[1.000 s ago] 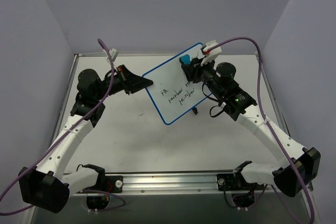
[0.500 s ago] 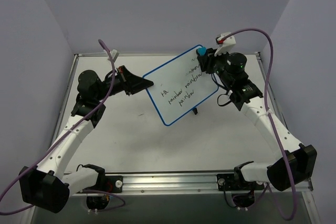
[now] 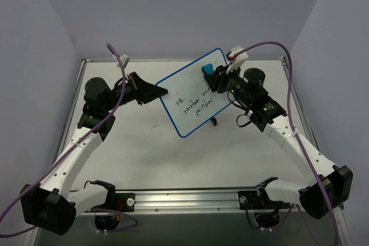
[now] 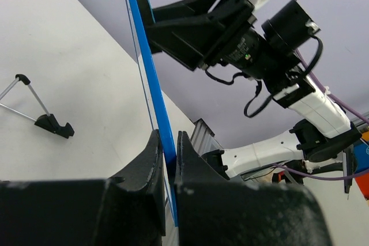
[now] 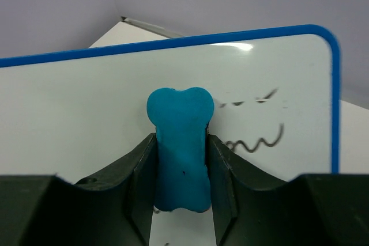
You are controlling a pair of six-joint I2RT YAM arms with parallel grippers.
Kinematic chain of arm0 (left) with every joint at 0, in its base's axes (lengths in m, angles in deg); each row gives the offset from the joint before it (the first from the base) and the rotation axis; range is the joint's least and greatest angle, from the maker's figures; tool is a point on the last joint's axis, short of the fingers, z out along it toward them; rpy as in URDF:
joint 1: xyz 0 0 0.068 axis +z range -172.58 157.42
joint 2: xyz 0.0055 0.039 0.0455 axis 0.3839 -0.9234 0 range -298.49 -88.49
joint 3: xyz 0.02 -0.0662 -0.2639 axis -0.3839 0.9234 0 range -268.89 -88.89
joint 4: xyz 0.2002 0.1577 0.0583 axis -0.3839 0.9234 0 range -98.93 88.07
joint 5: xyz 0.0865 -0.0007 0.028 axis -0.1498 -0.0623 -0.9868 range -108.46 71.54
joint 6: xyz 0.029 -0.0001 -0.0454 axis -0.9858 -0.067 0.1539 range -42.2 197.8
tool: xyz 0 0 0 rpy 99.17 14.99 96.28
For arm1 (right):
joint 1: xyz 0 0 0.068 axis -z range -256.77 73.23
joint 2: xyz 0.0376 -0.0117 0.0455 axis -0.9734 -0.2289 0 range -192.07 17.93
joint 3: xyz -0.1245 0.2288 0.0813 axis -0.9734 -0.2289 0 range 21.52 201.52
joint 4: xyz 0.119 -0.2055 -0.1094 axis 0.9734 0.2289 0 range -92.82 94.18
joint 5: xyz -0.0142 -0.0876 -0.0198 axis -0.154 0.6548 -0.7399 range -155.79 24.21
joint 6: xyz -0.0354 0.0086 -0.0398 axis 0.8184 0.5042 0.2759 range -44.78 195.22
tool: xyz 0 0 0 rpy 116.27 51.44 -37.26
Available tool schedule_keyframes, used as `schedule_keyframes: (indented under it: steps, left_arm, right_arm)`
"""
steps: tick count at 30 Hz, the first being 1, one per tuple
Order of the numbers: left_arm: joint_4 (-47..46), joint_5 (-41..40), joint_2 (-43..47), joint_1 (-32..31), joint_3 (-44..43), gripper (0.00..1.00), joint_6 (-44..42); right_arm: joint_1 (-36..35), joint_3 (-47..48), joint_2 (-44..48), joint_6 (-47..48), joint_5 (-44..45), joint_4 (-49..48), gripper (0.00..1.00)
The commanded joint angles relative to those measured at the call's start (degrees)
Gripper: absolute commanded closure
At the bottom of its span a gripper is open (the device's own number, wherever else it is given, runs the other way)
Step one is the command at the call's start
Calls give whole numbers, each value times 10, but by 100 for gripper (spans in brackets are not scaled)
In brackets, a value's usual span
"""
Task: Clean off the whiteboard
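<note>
The whiteboard, white with a thin blue rim and black handwriting, is held tilted above the table. My left gripper is shut on its left edge; in the left wrist view the blue rim runs up from between the jaws. My right gripper is shut on a blue bone-shaped eraser against the board's upper part. In the right wrist view the eraser sits between the fingers, pressed on the board, with writing to its right.
A small grey wire stand lies on the white table, also visible under the board. The table is walled by purple panels, with a metal rail along the near edge.
My right gripper with the eraser swept from the board's upper middle to the top right corner, then back left. The top line of writing now looks shorter. The left arm has not moved.
</note>
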Motion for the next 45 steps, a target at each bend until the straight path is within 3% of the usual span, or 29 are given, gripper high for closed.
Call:
schedule_keyframes:
  steps: [1,4,10,20,25,30,39,45]
  left_arm:
    - [-213,95,28,-20,-35,98,36]
    - [-212,97,30,-20,-33,98,35]
    - [-199,108,35,-20,-31,98,27]
    - [-138,117,50,-21,-40,98,-16]
    - [-97,107,56,-22,-51,98,-52]
    - [-90,90,57,-22,-58,98,-56]
    - [-103,52,62,-21,-55,98,-39]
    - [-155,62,51,-23,-45,98,-4]
  right_arm:
    - [-41,-4,-20,19,-22,64,95]
    - [-18,6,-29,19,21,87,95]
    - [51,49,-53,9,25,86,93]
    - [54,76,-99,11,-13,82,94]
    - [5,79,-88,9,-2,116,94]
    - [-38,39,-73,-7,38,139,94]
    - [-55,-119,-26,-58,1,84,94]
    - [-47,-114,-20,-56,13,77,94]
